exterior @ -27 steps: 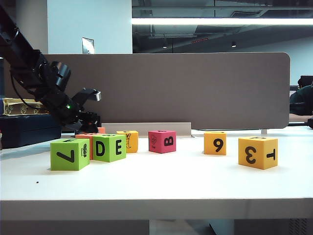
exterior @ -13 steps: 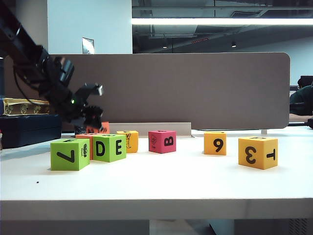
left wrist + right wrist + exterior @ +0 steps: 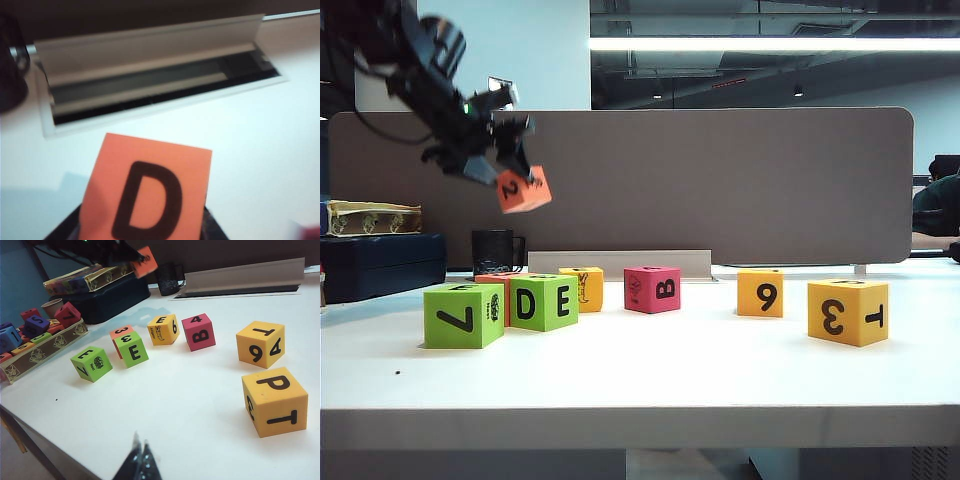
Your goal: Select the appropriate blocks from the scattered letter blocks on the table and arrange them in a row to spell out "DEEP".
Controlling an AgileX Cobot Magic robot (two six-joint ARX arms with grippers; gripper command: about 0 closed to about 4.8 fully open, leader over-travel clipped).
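Observation:
My left gripper (image 3: 513, 172) hangs high over the table's back left, shut on a salmon-orange block (image 3: 525, 190) marked "2". In the left wrist view that block (image 3: 147, 192) shows a "D" face between the dark fingers (image 3: 65, 231). On the white table (image 3: 650, 370) stand a green "7" block (image 3: 463, 315), a green "D E" block (image 3: 542, 302), a yellow alligator block (image 3: 583, 288), a pink "B" block (image 3: 652, 289), a yellow "9" block (image 3: 760, 292) and a yellow "3 T" block (image 3: 847, 311). My right gripper (image 3: 141, 446) is shut and empty, well above the level of the table top.
A second orange block (image 3: 492, 280) sits behind the green ones. A black mug (image 3: 496, 250) and an open cable slot (image 3: 150, 85) are at the table's back. A tray of spare blocks (image 3: 40, 347) and a dark case (image 3: 380, 265) lie at the left.
My left gripper closed on the salmon-orange block at the table's back left and lifted it well above the other blocks. The right arm stayed still.

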